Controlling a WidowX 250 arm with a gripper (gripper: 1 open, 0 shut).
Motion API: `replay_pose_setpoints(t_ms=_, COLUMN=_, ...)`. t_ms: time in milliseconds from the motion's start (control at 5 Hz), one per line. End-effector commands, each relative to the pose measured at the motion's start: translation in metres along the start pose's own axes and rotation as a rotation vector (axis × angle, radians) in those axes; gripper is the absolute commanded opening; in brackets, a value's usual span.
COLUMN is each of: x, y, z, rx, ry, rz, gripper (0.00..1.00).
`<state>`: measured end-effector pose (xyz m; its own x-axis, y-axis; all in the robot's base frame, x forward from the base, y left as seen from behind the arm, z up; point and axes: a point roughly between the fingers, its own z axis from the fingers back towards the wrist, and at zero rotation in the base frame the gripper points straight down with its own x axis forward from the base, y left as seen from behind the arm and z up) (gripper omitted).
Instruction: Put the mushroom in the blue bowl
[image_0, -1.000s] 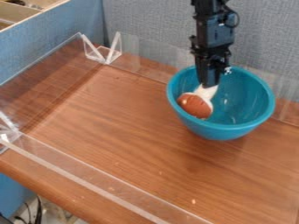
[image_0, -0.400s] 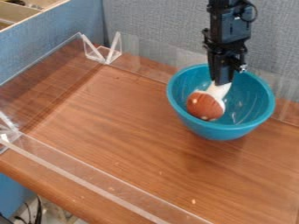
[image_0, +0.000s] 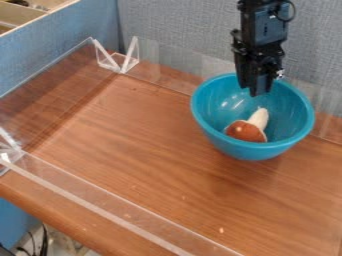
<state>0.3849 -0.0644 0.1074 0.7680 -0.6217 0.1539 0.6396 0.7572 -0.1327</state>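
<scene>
The mushroom (image_0: 247, 128), with its orange-brown cap and cream stem, lies on its side at the bottom of the blue bowl (image_0: 254, 146). The bowl stands at the right of the wooden table. My gripper (image_0: 257, 88) hangs over the bowl's far rim, above the mushroom and apart from it. Its black fingers (image_0: 249, 76) point straight down with a narrow gap between them and nothing in them.
A clear acrylic wall (image_0: 80, 55) runs along the table's left side and front edge (image_0: 120, 218). A blue partition (image_0: 174, 35) stands behind. The wooden tabletop (image_0: 120, 150) stretches left of the bowl.
The mushroom has left the gripper and dropped to the bowl's bottom, lying on its side. The gripper has risen slightly and its fingers have parted.
</scene>
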Motion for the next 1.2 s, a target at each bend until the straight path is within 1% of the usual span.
replay_pose_setpoints(t_ms=0, x=0.002, y=0.012, z=0.030, rx=0.059, ry=-0.075, rz=0.029, gripper=1.00)
replay_pose_setpoints(t_ms=200, x=-0.003, y=0.004, z=0.035, rx=0.062, ry=-0.069, rz=0.061, gripper=1.00)
replay_pose_setpoints(t_ms=400, x=-0.012, y=-0.006, z=0.044, rx=0.082, ry=-0.053, rz=0.103, gripper=1.00)
replay_pose_setpoints(t_ms=600, x=-0.009, y=-0.003, z=0.052, rx=0.101, ry=-0.047, rz=0.166, gripper=1.00)
replay_pose_setpoints(t_ms=800, x=-0.005, y=-0.001, z=0.059, rx=0.111, ry=-0.044, rz=0.223, gripper=1.00)
replay_pose_setpoints(t_ms=1000, x=-0.032, y=0.002, z=0.058, rx=0.121, ry=-0.018, rz=0.265, gripper=1.00)
